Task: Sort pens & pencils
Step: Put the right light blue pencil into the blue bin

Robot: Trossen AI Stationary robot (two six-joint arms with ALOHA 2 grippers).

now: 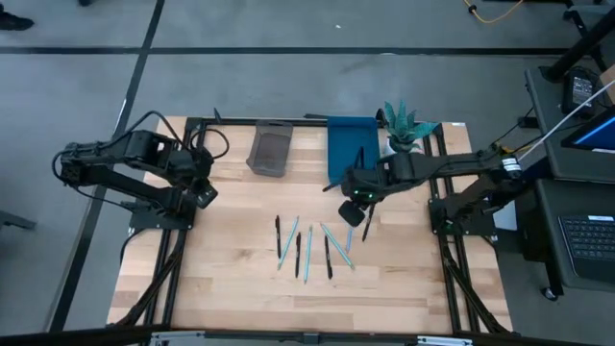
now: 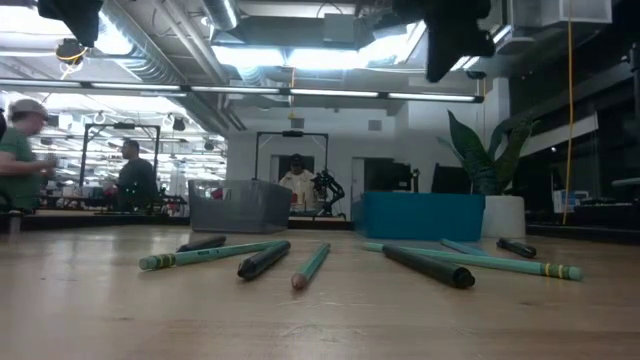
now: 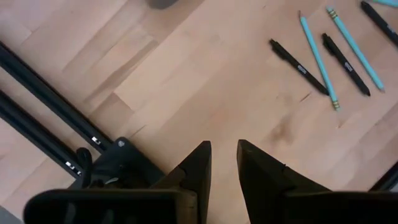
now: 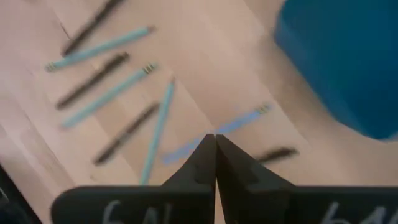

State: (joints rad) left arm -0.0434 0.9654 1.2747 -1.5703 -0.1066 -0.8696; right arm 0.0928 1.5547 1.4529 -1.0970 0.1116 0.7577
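Note:
Several teal pencils (image 1: 308, 255) and black pens (image 1: 279, 235) lie flat and mixed on the wooden table's middle, and one more black pen (image 1: 368, 227) lies at their right. My right gripper (image 1: 353, 213) hangs shut and empty above the group's right end, pointing steeply down; its wrist view shows the pencils (image 4: 158, 127) and pens (image 4: 93, 81) below the joined fingertips (image 4: 215, 140). My left gripper (image 1: 204, 192) waits over the table's left side, open a narrow gap (image 3: 224, 149), with nothing between its fingers; a pen (image 3: 298, 59) and a pencil (image 3: 318, 59) lie beyond it.
A grey bin (image 1: 270, 149) and a blue bin (image 1: 352, 144) stand side by side at the table's far edge, with a potted plant (image 1: 407, 125) to the right of them. Black frame rails (image 3: 43, 106) run along the left side. People (image 2: 20, 150) stand beyond the table.

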